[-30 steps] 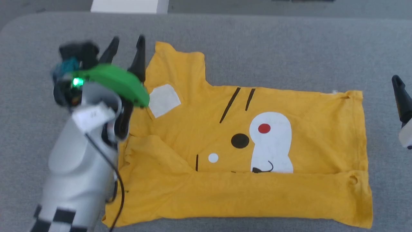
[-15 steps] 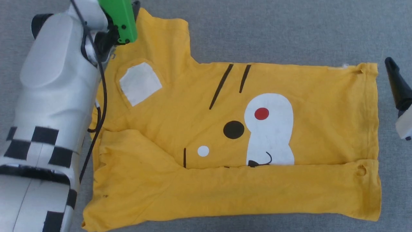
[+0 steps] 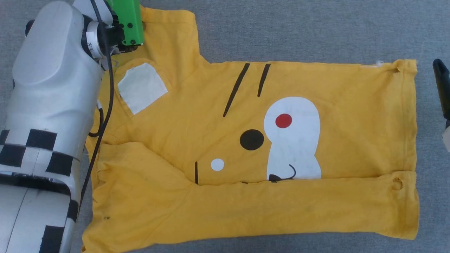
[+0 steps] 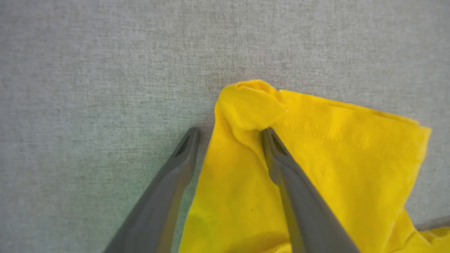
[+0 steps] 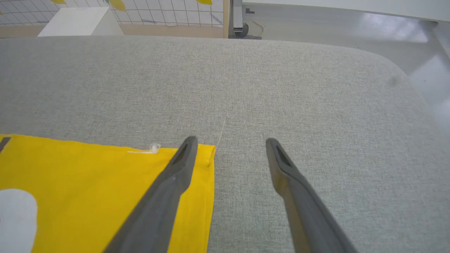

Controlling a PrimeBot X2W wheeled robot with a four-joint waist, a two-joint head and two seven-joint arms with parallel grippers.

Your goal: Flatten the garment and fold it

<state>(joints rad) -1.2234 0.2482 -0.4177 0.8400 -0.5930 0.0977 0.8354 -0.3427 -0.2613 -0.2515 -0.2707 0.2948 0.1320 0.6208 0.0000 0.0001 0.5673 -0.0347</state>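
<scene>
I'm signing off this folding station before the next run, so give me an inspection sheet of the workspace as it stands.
Surface: grey padded surface, with a rounded corner at the far right.
Job's things: yellow T-shirt lies flat, print up, its near long edge folded over the print.
Clutter: white lint at the shirt's far right corner.
Claws: left claw open, astride a curled sleeve corner; right claw open above the shirt's far right corner, holding nothing.
Cables: black cable runs down the left forearm.
Surroundings: pale floor and a white box beyond the pad.
</scene>
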